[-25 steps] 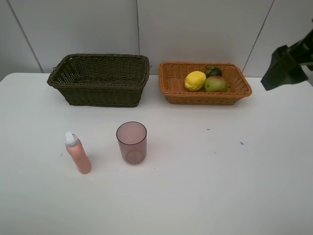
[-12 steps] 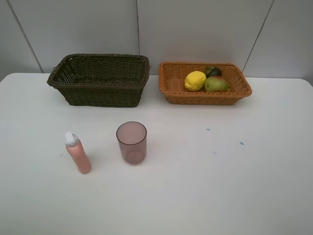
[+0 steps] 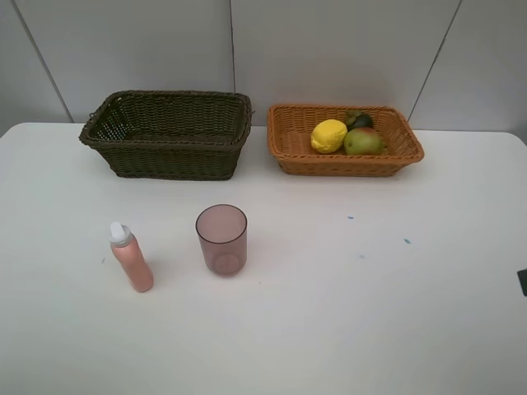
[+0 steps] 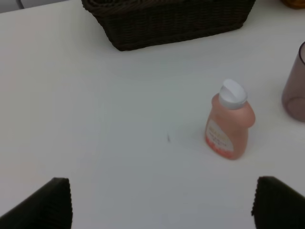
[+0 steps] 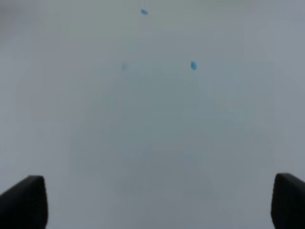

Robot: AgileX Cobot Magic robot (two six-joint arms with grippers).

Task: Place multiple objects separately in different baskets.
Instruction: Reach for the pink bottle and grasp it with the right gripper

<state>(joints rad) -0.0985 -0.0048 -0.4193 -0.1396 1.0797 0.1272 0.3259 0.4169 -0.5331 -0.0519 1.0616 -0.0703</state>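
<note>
- Left gripper (image 4: 162, 205): dark ribbed fingertips (image 4: 47, 206) spread wide, grasping nothing, over the white matt worktop (image 3: 370, 329). The right gripper (image 5: 159, 202) is likewise released and empty, over bare worktop marked with small blue specks (image 5: 193, 65).
- Deep dark olive-brown rectangular wicker basket (image 3: 173, 161), one: coarse weave, flared rim. It stands at the worktop's far edge, left of centre.
- Shallow orange rectangular wicker basket (image 3: 346, 164), one: finer weave. It stands just beside the dark basket along the far edge, right of centre.
- Three fruits clustered in the orange basket: one dimpled yellow lemon (image 3: 328, 136), one smooth red-green pear (image 3: 363, 141), and one dark round mangosteen with green cap (image 3: 359, 120) behind them, towards the basket's far wall.
- Pink plastic bottle with white cap (image 3: 131, 257), one: upright on the worktop's left half, well apart from the dark basket. The writing on its pale front label is too blurred to read.
- Translucent mauve plastic cup (image 3: 221, 239), one: a smooth tapered cylinder, mouth up. It stands near the bottle, towards the worktop's centre, not touching it.
</note>
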